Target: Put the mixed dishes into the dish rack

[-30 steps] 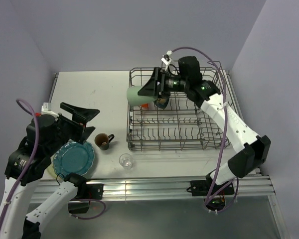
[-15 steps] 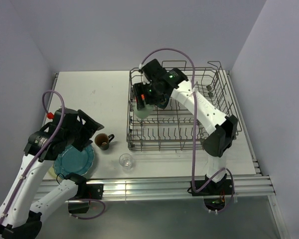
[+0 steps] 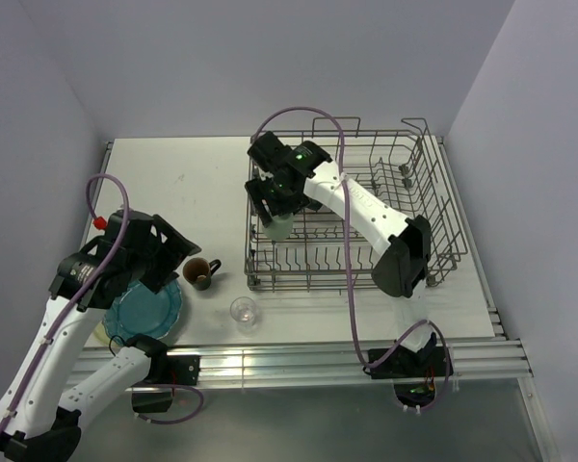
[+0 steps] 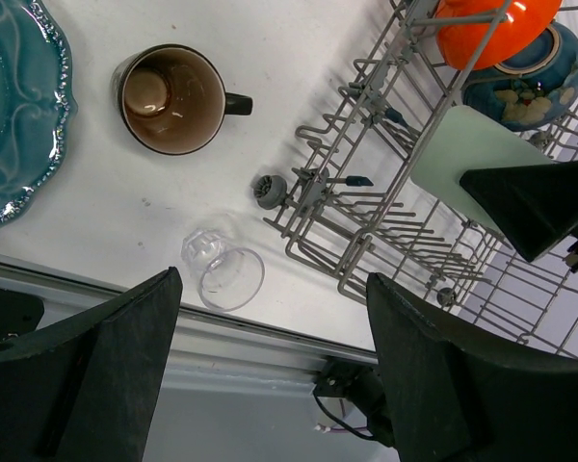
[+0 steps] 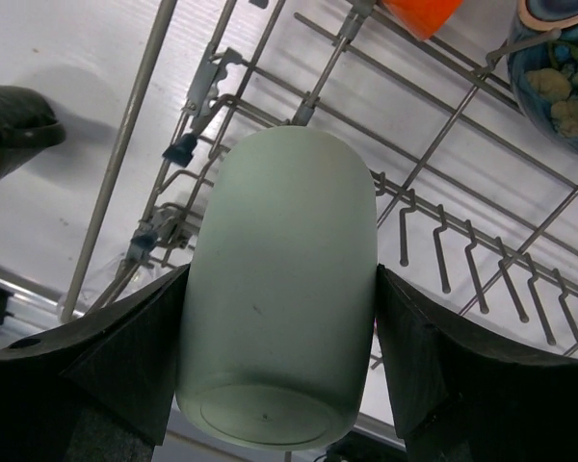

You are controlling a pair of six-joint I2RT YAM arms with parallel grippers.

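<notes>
My right gripper [image 3: 277, 214] is shut on the pale green mug [image 5: 279, 279], holding it upside down over the left end of the grey wire dish rack [image 3: 414, 236]. The mug also shows in the top view [image 3: 277, 227] and the left wrist view [image 4: 462, 159]. The orange bowl [image 4: 496, 29] and blue bowl [image 4: 530, 82] sit in the rack's far left part. My left gripper [image 3: 178, 252] is open and empty beside the dark brown mug [image 3: 200, 272]. The teal plate [image 3: 143, 306] and clear glass [image 3: 243, 310] stand on the table. The cream plate is mostly hidden under the teal plate.
The rack [image 5: 482, 250] has rows of upright tines under the held mug. A metal rail [image 3: 299, 361] runs along the table's near edge. Walls close in the table at the back and on both sides.
My right arm has lowered the pale green mug into the rack's left end. My left arm has shifted slightly toward the brown mug.
</notes>
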